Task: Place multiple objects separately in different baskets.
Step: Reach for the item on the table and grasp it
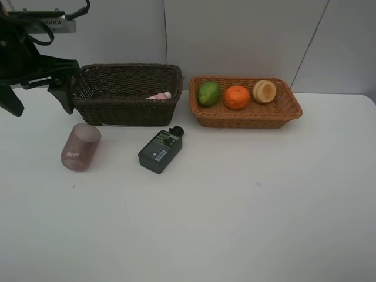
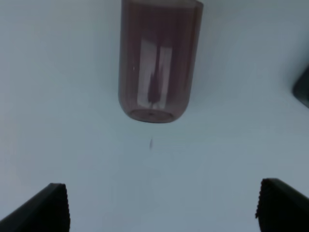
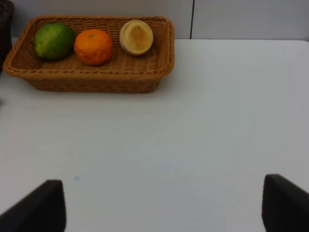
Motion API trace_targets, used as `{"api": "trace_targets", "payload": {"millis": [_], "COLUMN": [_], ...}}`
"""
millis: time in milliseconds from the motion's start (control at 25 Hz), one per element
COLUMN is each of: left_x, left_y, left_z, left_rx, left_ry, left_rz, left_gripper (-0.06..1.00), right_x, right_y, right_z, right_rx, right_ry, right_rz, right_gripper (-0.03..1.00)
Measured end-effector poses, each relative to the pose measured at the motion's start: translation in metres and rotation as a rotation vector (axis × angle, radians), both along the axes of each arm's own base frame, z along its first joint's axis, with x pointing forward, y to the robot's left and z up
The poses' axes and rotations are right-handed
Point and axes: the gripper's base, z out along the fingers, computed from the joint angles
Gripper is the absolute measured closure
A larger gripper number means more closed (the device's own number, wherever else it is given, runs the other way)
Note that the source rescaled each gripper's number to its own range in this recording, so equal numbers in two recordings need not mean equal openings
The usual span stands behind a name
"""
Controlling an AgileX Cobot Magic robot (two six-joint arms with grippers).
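Fingers (image 2: 46,210) of the left gripper (image 1: 40,101) are standing wide apart at far left, gripping nothing. One translucent purple cup (image 1: 81,147) is resting on the white table (image 1: 235,205). One dark brown wicker basket (image 1: 129,111) is holding one pink white-capped bottle (image 1: 158,96). Nearer, one flat dark-green black-capped bottle (image 1: 160,151) is lying on the table. One orange-tan wicker basket (image 1: 247,119) is holding three fruits: green oval fruit (image 1: 208,93), orange (image 1: 237,97) and pale round fruit (image 1: 264,91). The right gripper (image 3: 161,205) is gaping wide, empty.

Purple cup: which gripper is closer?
Left. The left gripper hovers open high above the purple cup's near end, beside the dark basket. The right gripper is outside the high view, facing the tan basket, cup out of its view.
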Motion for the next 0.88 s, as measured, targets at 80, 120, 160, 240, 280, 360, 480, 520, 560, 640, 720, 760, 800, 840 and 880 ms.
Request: {"api": "trace_targets", "payload": {"millis": [80, 120, 160, 240, 280, 360, 480, 520, 560, 640, 720, 760, 800, 840, 880], "left_x": [0.006, 0.010, 0.013, 0.019, 0.022, 0.027, 0.033, 0.035, 0.036, 0.039, 0.042, 0.044, 0.046, 0.047, 0.048], "left_y": [0.000, 0.000, 0.000, 0.000, 0.000, -0.001, 0.000, 0.000, 0.000, 0.000, -0.001, -0.002, -0.002, -0.003, -0.003], "left_z": [-0.010, -0.014, -0.021, -0.032, -0.039, -0.050, -0.065, -0.070, -0.075, -0.082, -0.087, -0.089, -0.090, -0.092, -0.094], "left_rx": [0.005, 0.007, 0.008, 0.007, 0.011, 0.016, 0.021, 0.023, 0.024, 0.024, 0.021, 0.016, 0.013, 0.011, 0.011], "left_ry": [0.010, 0.014, 0.022, 0.037, 0.053, 0.069, 0.093, 0.101, 0.108, 0.110, 0.099, 0.085, 0.076, 0.069, 0.065], "left_rz": [-0.011, -0.018, -0.023, -0.020, -0.022, -0.036, -0.051, -0.054, -0.055, -0.058, -0.060, -0.062, -0.062, -0.063, -0.066], "left_gripper": [-0.06, -0.06, -0.06, -0.06, -0.06, -0.06, -0.06, -0.06, -0.06, -0.06, -0.06, -0.06, -0.06, -0.06, -0.06], "right_x": [0.000, 0.000, 0.000, 0.000, 0.000, 0.000, 0.000, 0.000, 0.000, 0.000, 0.000, 0.000, 0.000, 0.000, 0.000], "right_y": [0.000, 0.000, 0.000, 0.000, 0.000, 0.000, 0.000, 0.000, 0.000, 0.000, 0.000, 0.000, 0.000, 0.000, 0.000], "right_z": [0.000, 0.000, 0.000, 0.000, 0.000, 0.000, 0.000, 0.000, 0.000, 0.000, 0.000, 0.000, 0.000, 0.000, 0.000], "right_rx": [0.000, 0.000, 0.000, 0.000, 0.000, 0.000, 0.000, 0.000, 0.000, 0.000, 0.000, 0.000, 0.000, 0.000, 0.000], "right_ry": [0.000, 0.000, 0.000, 0.000, 0.000, 0.000, 0.000, 0.000, 0.000, 0.000, 0.000, 0.000, 0.000, 0.000, 0.000], "right_rz": [0.000, 0.000, 0.000, 0.000, 0.000, 0.000, 0.000, 0.000, 0.000, 0.000, 0.000, 0.000, 0.000, 0.000, 0.000], "right_gripper": [0.15, 0.15, 0.15, 0.15, 0.15, 0.15, 0.15, 0.15, 0.15, 0.15, 0.15, 0.15, 0.15, 0.15, 0.15]}}
